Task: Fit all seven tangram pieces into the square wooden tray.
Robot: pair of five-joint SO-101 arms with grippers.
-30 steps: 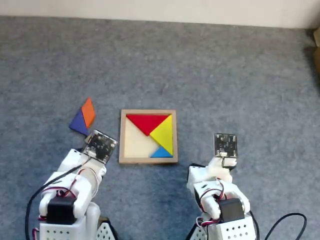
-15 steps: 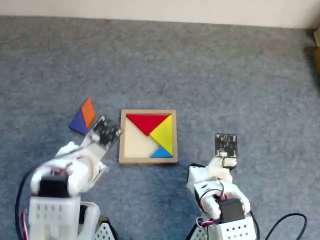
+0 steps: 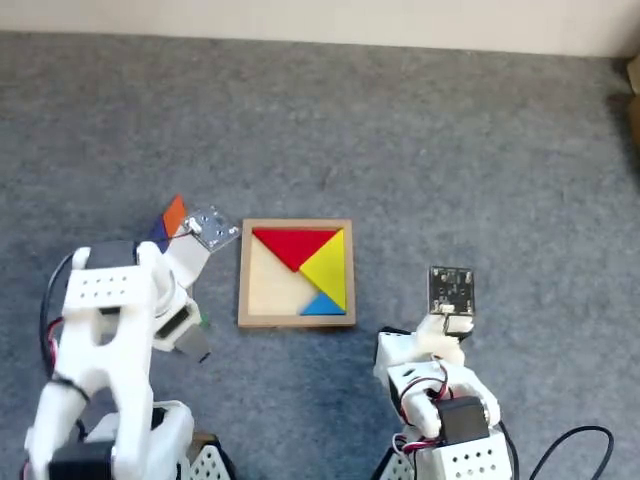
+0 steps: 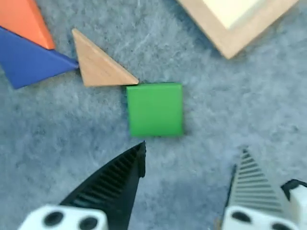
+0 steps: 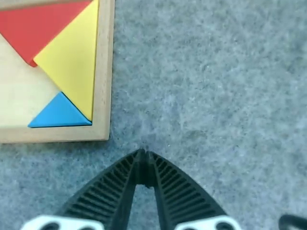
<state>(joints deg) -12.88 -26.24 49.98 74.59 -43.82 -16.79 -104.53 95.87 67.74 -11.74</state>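
Grey desk (image 3: 450,150); on it the square wooden tray (image 3: 296,321), part-filled, with the red triangle (image 3: 295,245), yellow triangle (image 3: 328,265) and light-blue triangle (image 3: 322,304) seated. Likely step: fetching the green square (image 4: 154,109), flat on the desk outside the tray, touching the wooden triangle (image 4: 98,67). Left gripper (image 4: 192,148) released, spread wide just short of the square, touching nothing. Right gripper (image 5: 144,153) clenched on nothing, near a tray corner. Next, probably: lower, straddle opposite edges, close squarely — then carry to the tray's bare floor.

Soft, even light is falling across the grey carpet (image 3: 450,150). The wooden tray (image 4: 230,43) is casting only a faint, narrow shadow along its outer edge.
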